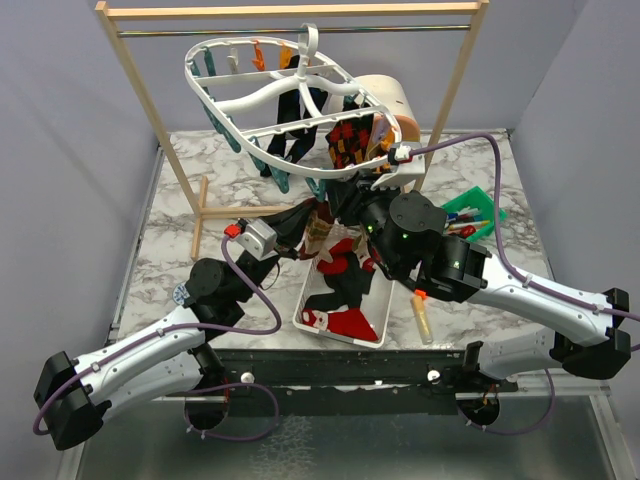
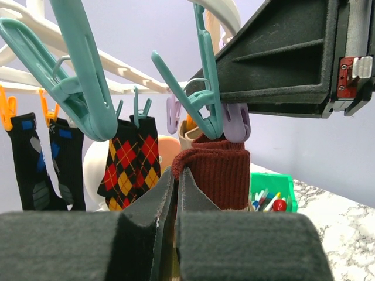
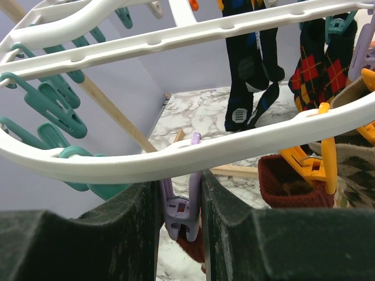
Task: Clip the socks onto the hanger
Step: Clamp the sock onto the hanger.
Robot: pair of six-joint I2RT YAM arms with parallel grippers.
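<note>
The white oval hanger [image 1: 230,95] hangs from the wooden rack, and its rim [image 3: 193,149] crosses the right wrist view. Black and argyle socks [image 2: 132,167] are clipped to it. My left gripper [image 2: 174,175] is shut on the cuff of a dark red sock [image 2: 220,172] and holds it up just under a lilac clip [image 2: 237,126]. My right gripper [image 3: 180,193] is shut on that lilac clip [image 3: 183,211], one finger on each handle, with the red sock's edge [image 3: 193,246] showing right below. From above, both grippers meet under the hanger's near rim [image 1: 345,195].
A white tray [image 1: 312,325] with red and black socks lies between the arms. A green bin [image 1: 478,205] of pens stands at the right. Teal clips [image 2: 82,88] dangle close to the left gripper. A second dark red cuff [image 3: 287,184] hangs on an orange clip [image 3: 319,158].
</note>
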